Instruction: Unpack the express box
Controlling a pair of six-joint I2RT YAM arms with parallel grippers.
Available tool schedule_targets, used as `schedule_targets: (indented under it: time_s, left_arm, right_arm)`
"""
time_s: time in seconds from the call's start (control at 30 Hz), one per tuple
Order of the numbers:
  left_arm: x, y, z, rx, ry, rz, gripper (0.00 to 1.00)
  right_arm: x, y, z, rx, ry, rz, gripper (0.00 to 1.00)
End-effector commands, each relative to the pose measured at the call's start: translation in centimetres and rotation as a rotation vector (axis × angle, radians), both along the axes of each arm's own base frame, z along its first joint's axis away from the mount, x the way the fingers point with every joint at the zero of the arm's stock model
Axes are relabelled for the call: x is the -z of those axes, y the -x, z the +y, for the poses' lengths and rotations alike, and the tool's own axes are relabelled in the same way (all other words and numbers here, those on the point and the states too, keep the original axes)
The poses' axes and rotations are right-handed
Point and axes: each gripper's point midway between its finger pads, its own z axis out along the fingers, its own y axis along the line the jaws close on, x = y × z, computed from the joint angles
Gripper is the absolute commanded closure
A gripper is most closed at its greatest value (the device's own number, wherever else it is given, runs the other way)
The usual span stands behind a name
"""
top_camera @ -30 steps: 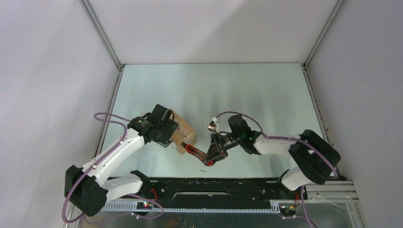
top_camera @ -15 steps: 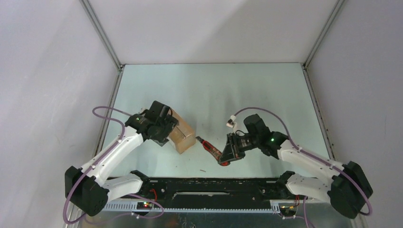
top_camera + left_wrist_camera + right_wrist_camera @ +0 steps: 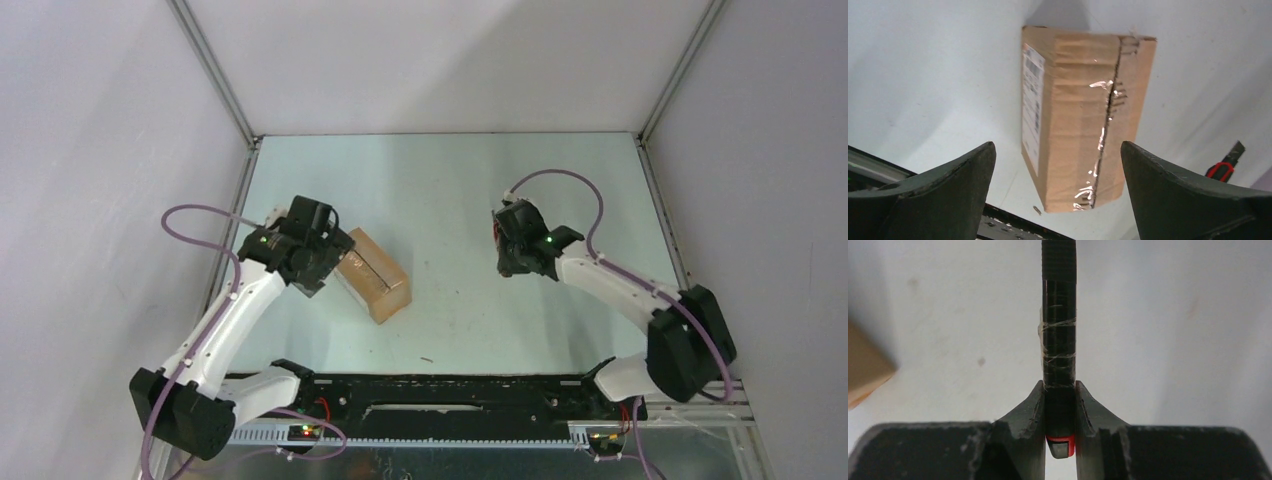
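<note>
Jaws of the left gripper (image 3: 1056,150) stand wide apart with nothing between them, aimed down at the box (image 3: 1073,115) from its left end and clear of it. The left arm reaches out from its base with the elbow bent, wrist over the left side of the table (image 3: 450,180). The right gripper (image 3: 1059,386) is clamped on the knife (image 3: 1059,315), which juts straight out past its fingertips. That arm stretches to mid-table on the right, well apart from the box.

A second ago the left gripper was on the box and the knife sat at the box's near corner. Since then the left jaws have opened and drawn back, and the right arm has swung away with the knife. The box lies about where it was.

It rests on the table left of centre, slanting, with its label (image 3: 1032,100) on a side face and ragged tape (image 3: 1103,135) along the top seam. A small dark scrap (image 3: 427,358) lies near the front edge.
</note>
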Motion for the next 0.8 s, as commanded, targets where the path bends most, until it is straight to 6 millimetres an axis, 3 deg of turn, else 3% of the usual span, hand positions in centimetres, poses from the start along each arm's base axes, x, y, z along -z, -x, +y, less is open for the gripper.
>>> schedule_targets:
  time_s: [0.0,0.23,0.33,0.47,0.57,0.77]
  left_arm:
    - [-1.2,-0.5,1.8,0.025,-0.064,-0.013,0.02]
    - [-0.9,-1.7,1.5,0.052,-0.073,0.002,0.03]
    - [-0.8,-2.0,1.5,0.057,-0.071,-0.001,0.03]
    - [-1.2,-1.9,2.0,0.05,-0.078,-0.014,0.02]
    - [-1.5,-1.4,3.1,0.017,-0.088,-0.019,0.02]
    - [-1.4,-0.6,4.6,-0.035,-0.065,-0.031,0.02]
  right_arm:
    - [-0.4,-6.2,-3.1,0.112,0.163,-0.171,0.88]
    - [2.3,-8.5,-3.6,0.109,0.187,-0.142,0.66]
    - [1.8,-8.6,-3.6,0.106,0.186,-0.145,0.5]
    - [-0.8,-8.0,-3.0,0.088,0.167,-0.174,0.31]
    - [-3.8,-6.7,0.3,-0.014,0.114,-0.223,0.19]
    - [-10.2,-3.2,9.2,-0.286,0.013,-0.33,0.13]
